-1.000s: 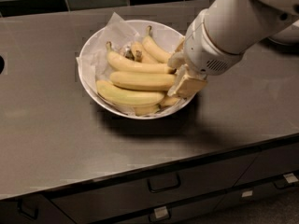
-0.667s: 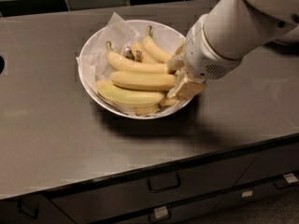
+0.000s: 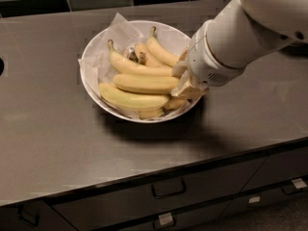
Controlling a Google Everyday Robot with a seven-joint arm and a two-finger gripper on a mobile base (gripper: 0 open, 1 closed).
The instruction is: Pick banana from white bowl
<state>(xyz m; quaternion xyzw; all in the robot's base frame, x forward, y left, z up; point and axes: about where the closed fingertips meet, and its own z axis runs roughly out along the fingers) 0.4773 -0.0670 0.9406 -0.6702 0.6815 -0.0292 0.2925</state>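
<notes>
The white bowl (image 3: 91, 76), wide, shallow and lined with crumpled white paper, stands on the dark counter and holds several bananas. The banana (image 3: 144, 83), long, plump, pale yellow and blunt ended, lies across the middle of the bowl. Another long banana (image 3: 132, 100) lies in front of it. Bananas with upright stems (image 3: 126, 64) lie behind. My gripper (image 3: 185, 84) reaches down from the right over the bowl's right rim, at the right end of the middle banana. The white arm hides the bowl's right side.
The bowl sits on a dark grey counter (image 3: 53, 143) with a tiled wall behind. Drawers with handles (image 3: 168, 189) run below the front edge. A dark round opening (image 3: 2, 66) is at the far left edge.
The gripper has edged slightly left towards the bananas' right ends. The banana behind the middle one has shifted slightly left and back; the bowl has not moved.
</notes>
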